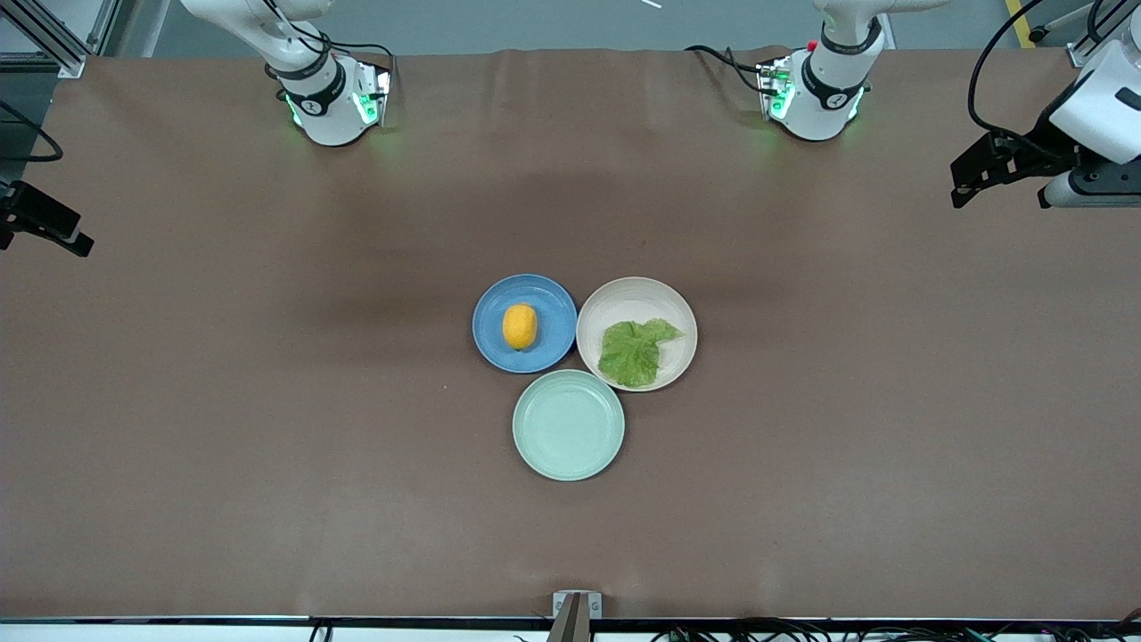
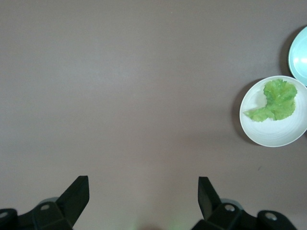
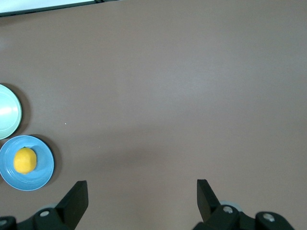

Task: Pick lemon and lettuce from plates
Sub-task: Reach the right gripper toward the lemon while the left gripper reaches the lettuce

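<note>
Nothing of the task was done yet. The lemon (image 1: 520, 326) lay in the middle of the blue plate (image 1: 496, 301), and the lettuce (image 1: 635, 349) lay flat on the beige plate (image 1: 615, 300), spread toward that plate's edge nearest the front camera. The two plates sat side by side near the middle of the table (image 1: 223, 401), rims about touching, the blue one toward the right arm's end. A mint plate (image 1: 569, 425) stood empty just beside both, nearer the front edge.

The left gripper (image 2: 144, 194) hung high over bare table near the edge at the left arm's end, its fingers spread wide with nothing between them; the lettuce showed well apart from it in the left wrist view. The right gripper (image 3: 142, 196) hung likewise over bare table at the right arm's end, fingers wide apart and empty, the lemon well off to one side in its wrist view.

Both picks were still to come: by my judgement each arm had to travel in toward the middle, descend over its plate and close on its item.
</note>
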Available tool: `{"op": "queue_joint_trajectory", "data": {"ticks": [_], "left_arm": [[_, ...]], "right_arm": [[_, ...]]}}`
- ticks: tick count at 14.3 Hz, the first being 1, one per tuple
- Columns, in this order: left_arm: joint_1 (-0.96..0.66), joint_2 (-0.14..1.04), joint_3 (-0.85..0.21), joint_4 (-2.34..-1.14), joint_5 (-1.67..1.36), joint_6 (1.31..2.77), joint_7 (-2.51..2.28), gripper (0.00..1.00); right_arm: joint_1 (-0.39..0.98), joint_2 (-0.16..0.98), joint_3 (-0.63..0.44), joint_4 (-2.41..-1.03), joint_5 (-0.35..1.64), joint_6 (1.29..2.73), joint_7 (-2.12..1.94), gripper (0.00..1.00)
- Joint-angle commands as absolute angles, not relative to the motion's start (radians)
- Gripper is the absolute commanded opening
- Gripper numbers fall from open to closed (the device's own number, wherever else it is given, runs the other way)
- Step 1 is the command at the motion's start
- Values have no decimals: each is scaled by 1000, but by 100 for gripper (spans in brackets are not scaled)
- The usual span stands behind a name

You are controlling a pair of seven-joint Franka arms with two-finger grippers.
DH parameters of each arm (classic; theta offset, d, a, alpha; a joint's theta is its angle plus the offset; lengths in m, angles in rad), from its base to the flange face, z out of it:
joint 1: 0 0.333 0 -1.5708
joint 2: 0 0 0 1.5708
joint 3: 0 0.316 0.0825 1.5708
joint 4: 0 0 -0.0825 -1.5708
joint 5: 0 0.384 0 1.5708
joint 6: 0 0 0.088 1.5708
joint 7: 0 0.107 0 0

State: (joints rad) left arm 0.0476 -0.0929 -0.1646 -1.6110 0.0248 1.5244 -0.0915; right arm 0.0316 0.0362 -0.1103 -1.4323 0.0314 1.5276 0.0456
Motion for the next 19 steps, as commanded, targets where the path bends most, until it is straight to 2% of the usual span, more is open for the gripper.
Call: {"op": "queue_joint_trajectory", "data": {"ticks": [1,5,9,13,19], "left_arm": [[46,-78,-169,-1586,34,1505,-148,100],[37,-51,-172,-1583,43,1502,-153,100],[28,36,-284,-1589,34,1535,-338,100],[25,155,-371,-1606,34,1647,-610,100],[-107,346,-374,-1632,152,1834,-934,100]], "right_arm": [[9,40,-91,-1417,18,1526,40,100],[9,41,-91,-1417,18,1526,40,100],[14,44,-91,-1417,21,1526,40,100],[67,95,-84,-1419,41,1574,55,100],[223,199,-83,-1431,40,1621,60,100]]}}
